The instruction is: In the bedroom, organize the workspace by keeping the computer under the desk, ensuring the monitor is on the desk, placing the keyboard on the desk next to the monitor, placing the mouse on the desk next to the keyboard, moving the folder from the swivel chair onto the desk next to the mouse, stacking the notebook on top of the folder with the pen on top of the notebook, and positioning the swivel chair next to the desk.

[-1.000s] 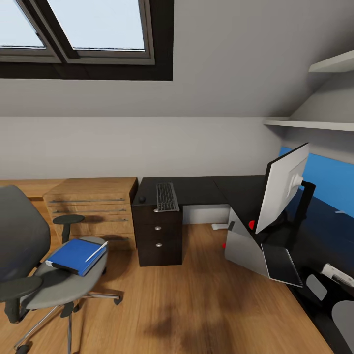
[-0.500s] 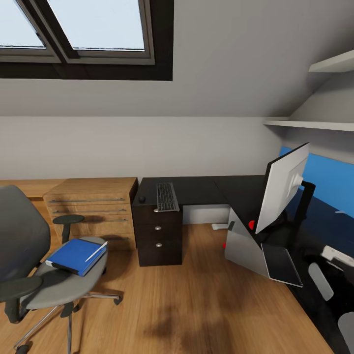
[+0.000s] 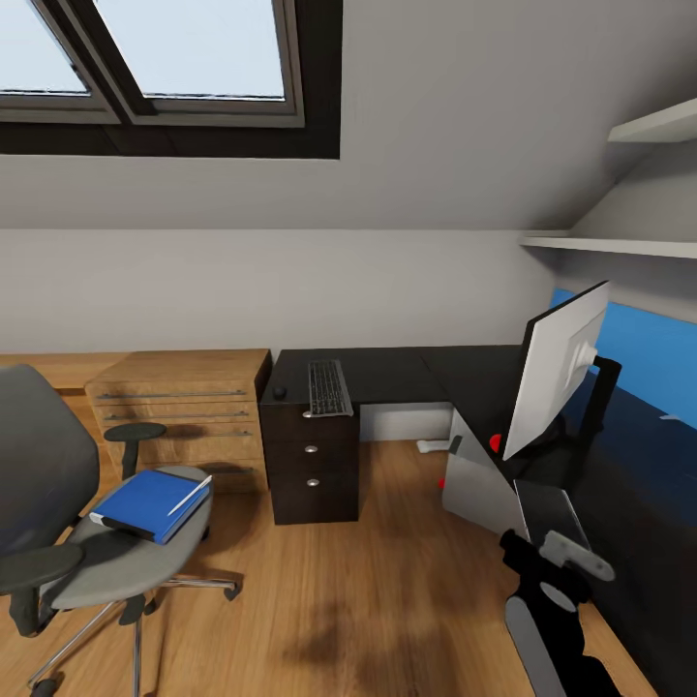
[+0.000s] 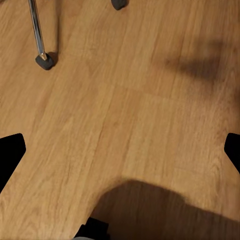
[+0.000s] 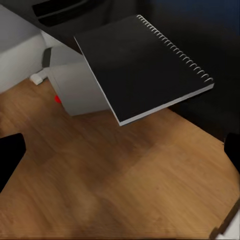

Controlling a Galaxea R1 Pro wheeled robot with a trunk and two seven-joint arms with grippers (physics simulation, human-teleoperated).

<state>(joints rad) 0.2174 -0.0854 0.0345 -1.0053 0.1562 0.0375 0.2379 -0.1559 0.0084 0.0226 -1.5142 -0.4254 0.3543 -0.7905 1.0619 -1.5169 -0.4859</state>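
The grey swivel chair (image 3: 58, 523) stands at the left, away from the desk. On its seat lies the blue folder (image 3: 145, 503) with the white pen (image 3: 190, 495) on top. The black desk (image 3: 407, 373) carries the keyboard (image 3: 328, 387), the mouse (image 3: 280, 392) and the monitor (image 3: 560, 378). Below the monitor stands the grey computer (image 3: 476, 481) (image 5: 80, 90). The dark notebook (image 3: 550, 510) (image 5: 142, 67) overhangs the desk's edge. My right arm (image 3: 550, 605) is raised just in front of it, and the right gripper (image 5: 120, 152) is open and empty. Over bare floor, my left gripper (image 4: 120, 152) is also open.
A low light-wood drawer unit (image 3: 184, 407) stands left of the desk's black drawers (image 3: 312, 465). A chair leg with its castor (image 4: 44, 59) is near my left gripper. Wall shelves (image 3: 620, 242) hang above the desk at the right. Open wood floor (image 3: 368, 590) lies between chair and desk.
My right arm has swung from the picture's lower right edge leftward, and now stands in front of the notebook. Nothing else has moved.
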